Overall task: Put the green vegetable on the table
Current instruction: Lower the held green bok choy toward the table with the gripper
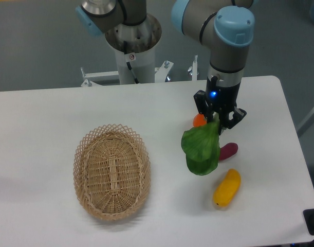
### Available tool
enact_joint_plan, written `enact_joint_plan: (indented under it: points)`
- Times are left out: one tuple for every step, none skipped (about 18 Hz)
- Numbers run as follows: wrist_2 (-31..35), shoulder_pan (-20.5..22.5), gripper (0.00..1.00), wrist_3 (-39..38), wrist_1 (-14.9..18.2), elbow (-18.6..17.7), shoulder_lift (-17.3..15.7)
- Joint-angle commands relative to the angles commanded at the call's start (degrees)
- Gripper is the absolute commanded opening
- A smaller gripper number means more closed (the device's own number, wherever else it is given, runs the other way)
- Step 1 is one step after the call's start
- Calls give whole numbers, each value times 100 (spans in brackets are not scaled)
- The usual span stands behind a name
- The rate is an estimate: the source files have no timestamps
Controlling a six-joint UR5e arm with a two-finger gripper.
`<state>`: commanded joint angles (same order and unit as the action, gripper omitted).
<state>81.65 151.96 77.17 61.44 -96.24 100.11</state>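
The gripper (217,119), right of centre in the frame, is seen clamped on the upper end of the green vegetable (201,148), w/ the broad leaf hanging below the fingers. Whether the leaf's lower edge touches the table (43,118) or hangs just above it cannot be told from this view.

The veg is judged to be a light toy, prob. soft or slightly flexible in the leaf and firmer at the stem; breakage is not expected. The narrow top end, where it is held now, looks the better hold, as the wide leaf would likely bend or slip.

An orange piece (199,120) is partly hidden just behind the gripper. A purple eggplant-like piece (228,151) lies just right of the leaf, and a yellow oblong fruit (227,188) below right, near it. A set-down there would prob. land on them; bare tabletop is found left of the leaf, toward the wicker basket (111,172), which sits lower left.
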Motion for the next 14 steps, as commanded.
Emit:
enact_joint_plan:
  points:
    - [9, 0, 41, 0, -9, -26, 0]
    - [9, 0, 41, 0, -9, -61, 0]
    - [17, 0, 41, 0, -26, -79, 0]
    - [18, 0, 41, 0, -26, -97, 0]
    - [26, -9, 41, 0, -44, -149, 0]
    - [26, 0, 41, 17, -44, -184, -9]
    - [26, 0, 41, 26, -44, -237, -17]
    - [35, 0, 41, 26, -53, -290, -18]
    - [35, 0, 41, 26, -53, -360, -26]
    - [44, -9, 41, 18, -61, -421, -26]
    - [44, -17, 41, -9, -166, -474, -26]
    - [61, -52, 41, -61, -350, -579, -26]
    - [62, -79, 41, -96, -578, -702, -18]
    - [62, -88, 41, -131, -832, -851, -9]
